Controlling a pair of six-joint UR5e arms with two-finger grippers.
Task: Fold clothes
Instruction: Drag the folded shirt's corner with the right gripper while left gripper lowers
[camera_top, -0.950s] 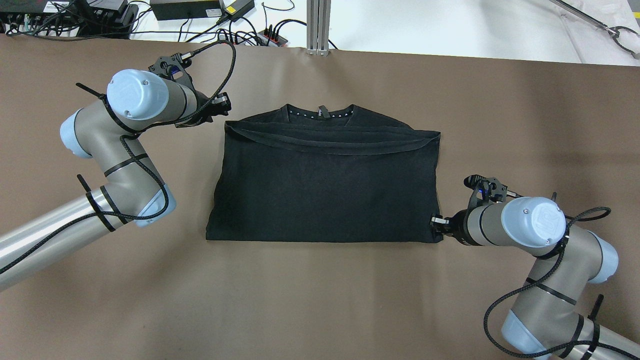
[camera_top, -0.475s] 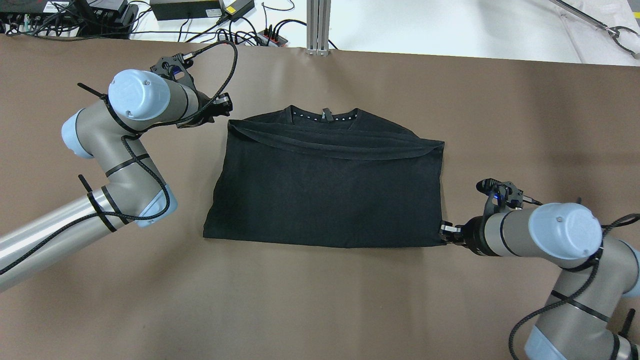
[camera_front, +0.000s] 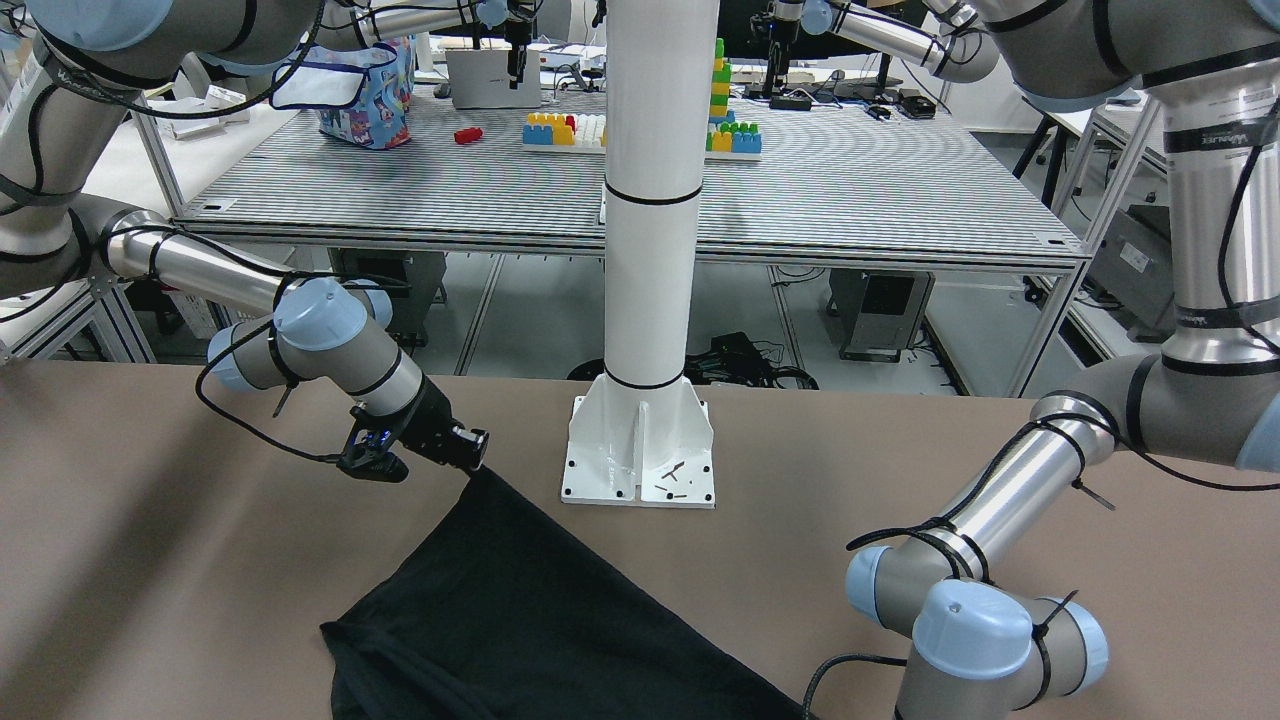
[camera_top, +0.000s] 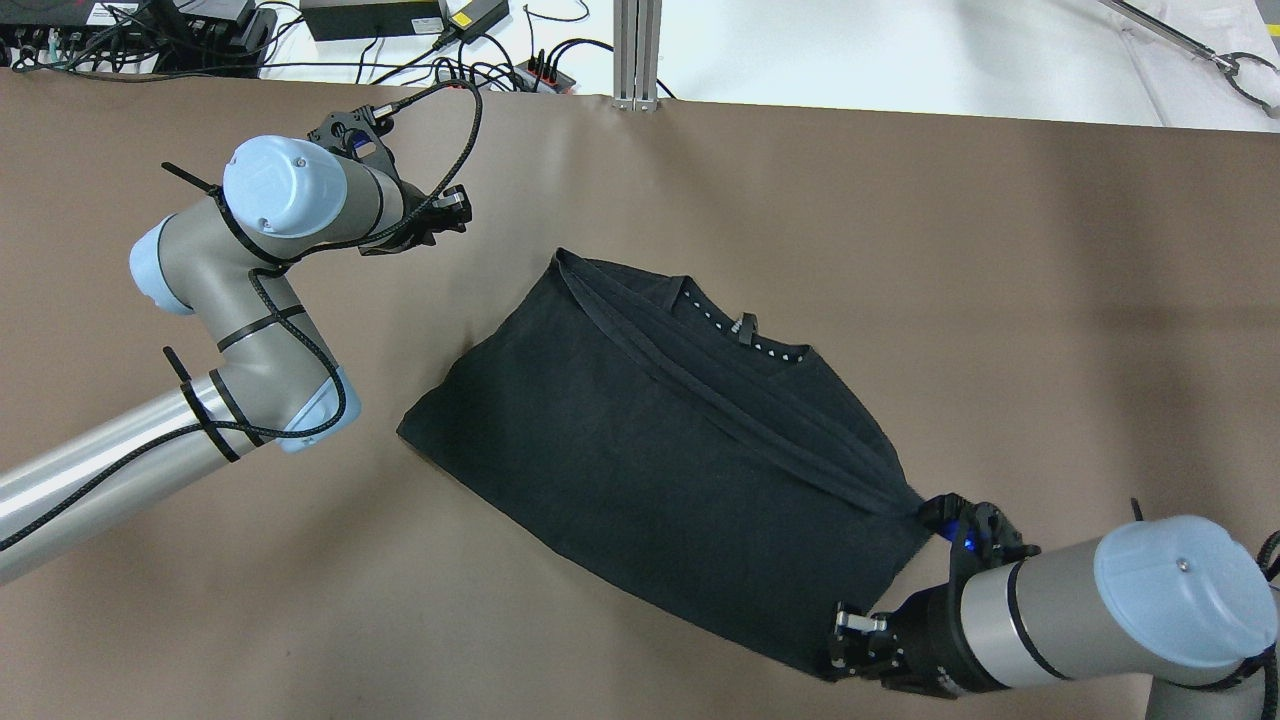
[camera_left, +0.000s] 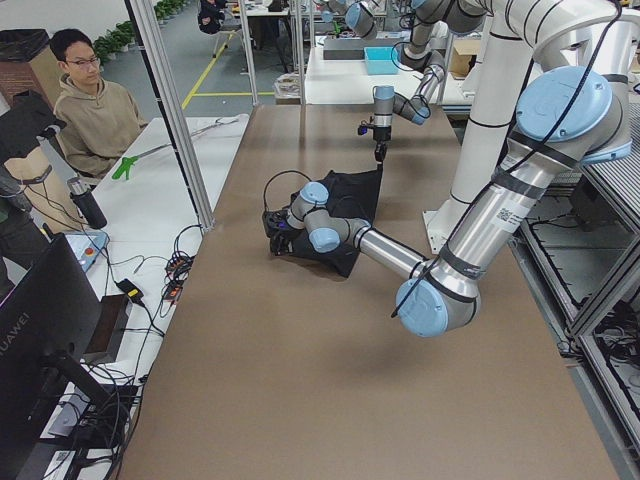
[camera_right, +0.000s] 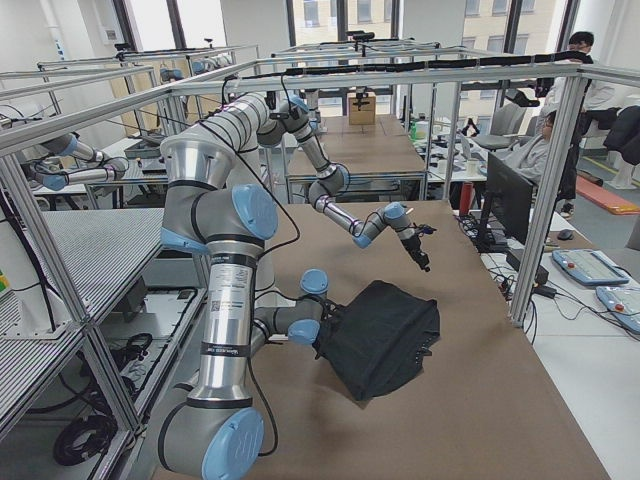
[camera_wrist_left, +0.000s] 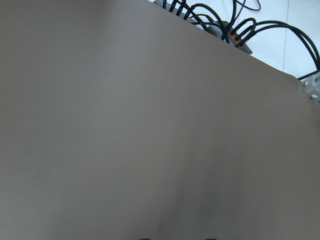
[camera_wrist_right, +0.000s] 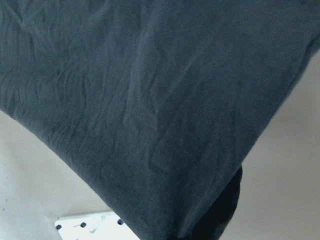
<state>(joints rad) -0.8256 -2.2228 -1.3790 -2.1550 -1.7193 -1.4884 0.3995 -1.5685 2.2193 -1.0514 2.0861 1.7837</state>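
The clothes are one black T-shirt (camera_top: 650, 430), folded into a rectangle and lying askew on the brown table, collar toward the far side. My right gripper (camera_top: 848, 640) is shut on its near right corner, and the fabric (camera_front: 520, 610) runs taut from that gripper (camera_front: 478, 455). The right wrist view is filled with dark cloth (camera_wrist_right: 150, 100). My left gripper (camera_top: 458, 205) hovers open over bare table beyond the shirt's far left corner, apart from it and holding nothing.
The white pillar's base plate (camera_front: 640, 450) stands on the table's near side, close to the right gripper. An aluminium post (camera_top: 637, 50) and cables (camera_top: 480, 70) line the far edge. A person (camera_left: 95, 110) sits at a side desk past that edge.
My right gripper has pulled the shirt's near right corner toward the robot. The shirt has swung from square to diagonal and slid toward the near side. The left arm has barely moved.
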